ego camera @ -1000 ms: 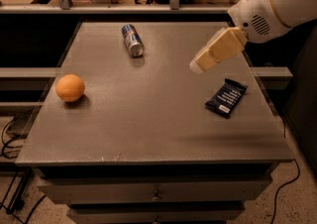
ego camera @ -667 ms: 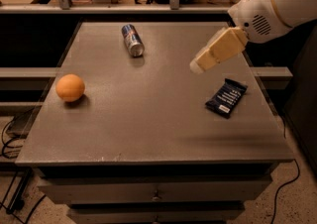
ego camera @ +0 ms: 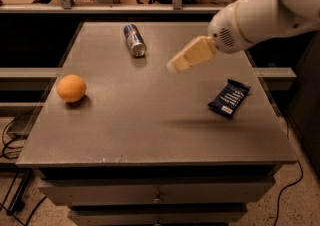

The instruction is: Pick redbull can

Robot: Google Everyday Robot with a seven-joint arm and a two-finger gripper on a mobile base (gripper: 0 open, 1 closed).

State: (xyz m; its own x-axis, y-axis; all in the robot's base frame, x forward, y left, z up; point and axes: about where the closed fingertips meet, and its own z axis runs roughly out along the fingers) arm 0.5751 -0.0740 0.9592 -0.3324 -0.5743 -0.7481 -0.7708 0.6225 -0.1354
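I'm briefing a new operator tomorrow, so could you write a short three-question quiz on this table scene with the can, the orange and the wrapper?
1. True or false: the can stands upright on the table.
2. Which thing lies nearest the table's right edge? A) the orange B) the can C) the wrapper
3. Fill in: the tool hovers above the table, in the picture between the can and the ____.

Key: 1 false, it lies on its side; 2 C; 3 wrapper.
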